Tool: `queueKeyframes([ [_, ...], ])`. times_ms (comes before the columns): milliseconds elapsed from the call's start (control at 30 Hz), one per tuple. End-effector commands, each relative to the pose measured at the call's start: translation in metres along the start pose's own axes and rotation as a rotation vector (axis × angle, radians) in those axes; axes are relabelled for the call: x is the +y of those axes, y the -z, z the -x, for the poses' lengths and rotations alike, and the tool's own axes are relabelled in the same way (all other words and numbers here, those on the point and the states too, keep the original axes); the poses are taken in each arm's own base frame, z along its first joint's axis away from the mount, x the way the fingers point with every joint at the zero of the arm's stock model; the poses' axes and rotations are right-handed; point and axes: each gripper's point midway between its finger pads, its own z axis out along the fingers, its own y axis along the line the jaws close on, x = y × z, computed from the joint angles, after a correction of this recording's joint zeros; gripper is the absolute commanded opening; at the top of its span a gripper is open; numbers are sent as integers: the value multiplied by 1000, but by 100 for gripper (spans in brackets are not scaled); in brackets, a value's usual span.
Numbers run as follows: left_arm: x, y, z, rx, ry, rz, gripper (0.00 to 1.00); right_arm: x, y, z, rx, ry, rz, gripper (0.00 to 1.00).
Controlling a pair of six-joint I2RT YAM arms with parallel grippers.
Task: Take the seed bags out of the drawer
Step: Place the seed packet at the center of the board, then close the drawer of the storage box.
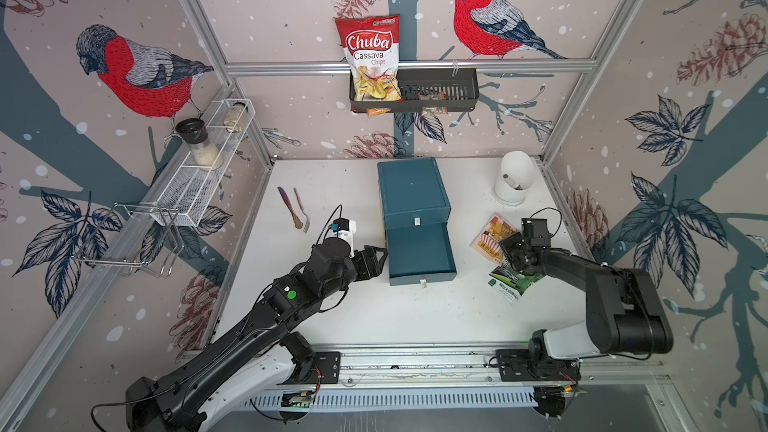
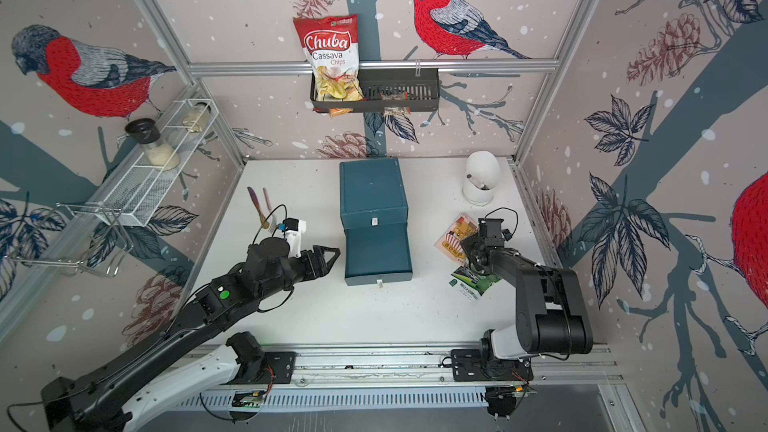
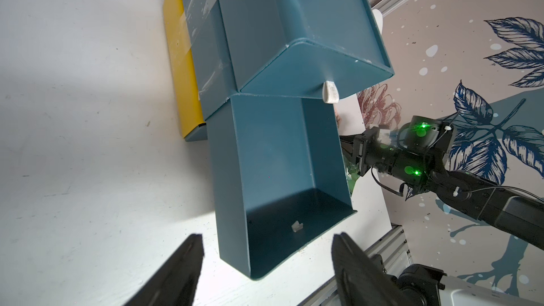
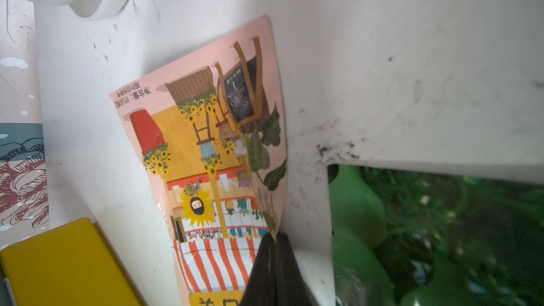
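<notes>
Seed bags (image 2: 455, 234) out at three o'clock of empty blue drawer (image 1: 419, 249): dark green packet (image 1: 505, 284), striped cream-orange packet (image 1: 488, 234) pinched by right gripper (image 4: 275, 239); left gripper (image 3: 266, 239) spread.

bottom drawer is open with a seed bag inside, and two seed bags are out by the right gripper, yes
No: the left wrist view shows the open drawer empty. The rest holds: the striped seed bag and the green seed bag are out by the right gripper.
</notes>
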Motion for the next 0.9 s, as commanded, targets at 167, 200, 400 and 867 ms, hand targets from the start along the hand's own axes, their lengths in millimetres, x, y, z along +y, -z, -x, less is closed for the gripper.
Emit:
queueKeyframes([
  [167,-6,-3,6,-13,-2,-16,74,-2,11,8,-48,-4,-15,39],
  [200,-6,-3,7,-12,-5,-10,74,-1,12,8,-53,5,-16,43],
  [400,-11,3,23,-45,-18,0,75,16,36,10,-103,100,-13,52],
  [867,-20,7,86,-152,-64,43,80,116,179,-80,-90,507,308,54],
])
